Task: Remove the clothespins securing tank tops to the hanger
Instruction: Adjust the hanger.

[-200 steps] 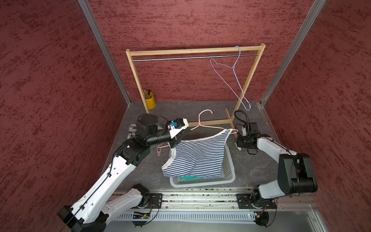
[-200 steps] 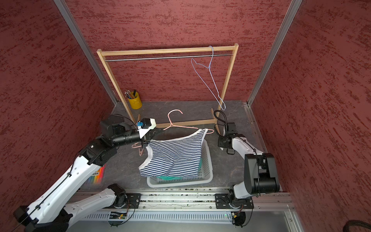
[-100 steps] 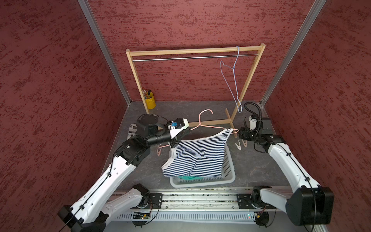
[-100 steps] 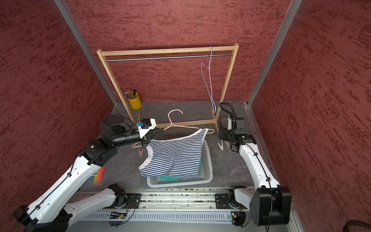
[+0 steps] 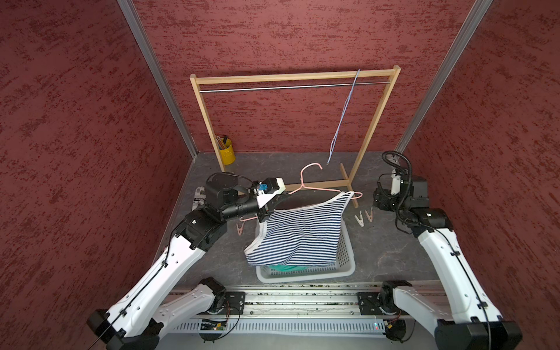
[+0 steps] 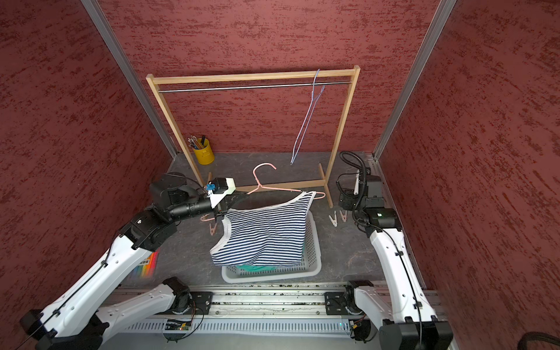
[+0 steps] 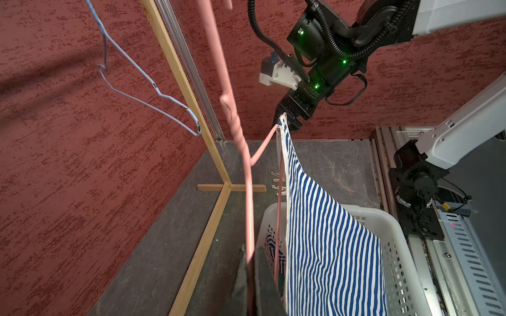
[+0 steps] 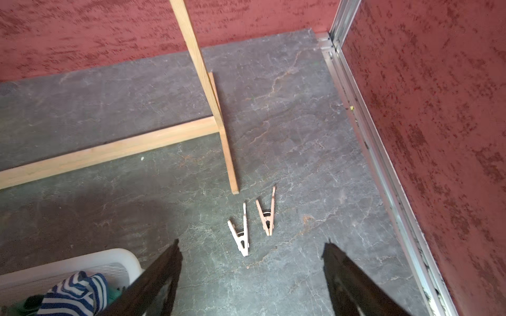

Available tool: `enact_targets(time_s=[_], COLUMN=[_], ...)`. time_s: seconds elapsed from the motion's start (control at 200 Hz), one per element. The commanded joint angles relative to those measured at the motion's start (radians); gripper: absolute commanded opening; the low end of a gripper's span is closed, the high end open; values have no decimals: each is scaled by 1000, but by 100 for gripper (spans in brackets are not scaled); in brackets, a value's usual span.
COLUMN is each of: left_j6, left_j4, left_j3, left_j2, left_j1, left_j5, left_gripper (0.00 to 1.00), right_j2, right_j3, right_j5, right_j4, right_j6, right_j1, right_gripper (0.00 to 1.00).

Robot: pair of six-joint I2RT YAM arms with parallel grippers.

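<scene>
clothespins [image 8: 240, 232] lie paired on the worktop [image 8: 301, 136] just left of the released right tool [image 8: 252, 243], axes near-far; left tool [image 7: 250, 281] clenches hanger [image 7: 241, 142].

White clothespin [image 8: 239, 232] lies beside pink clothespin [image 8: 267, 216], just ahead of the wide-spread end effector [image 8: 252, 243].

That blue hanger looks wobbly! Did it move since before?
Yes. The blue hanger has swung edge-on; its low end, earlier crossing the rack's right post, now hangs clear of it, toward the yellow cup.
</scene>
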Motion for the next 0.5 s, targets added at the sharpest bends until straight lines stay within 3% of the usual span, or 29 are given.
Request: enact_targets(time_s=[0.0, 0.306, 0.496], left_j6=[-9, 0, -6], left_j4=[28, 25, 51], left_j3=[7, 9, 7], left_j2=[-27, -16, 1], left_j1=[-3, -4, -4], left_j5=[-7, -21, -16], left_gripper=[2, 2, 2], right_j2=[-114, -226, -316], right_j3=[6, 15, -63], right_j5=[-146, -444, -650], right_j4=[144, 298, 443], right_j6=[-22, -108, -127], right_j1=[-4, -3, -3], right_gripper=[83, 82, 82])
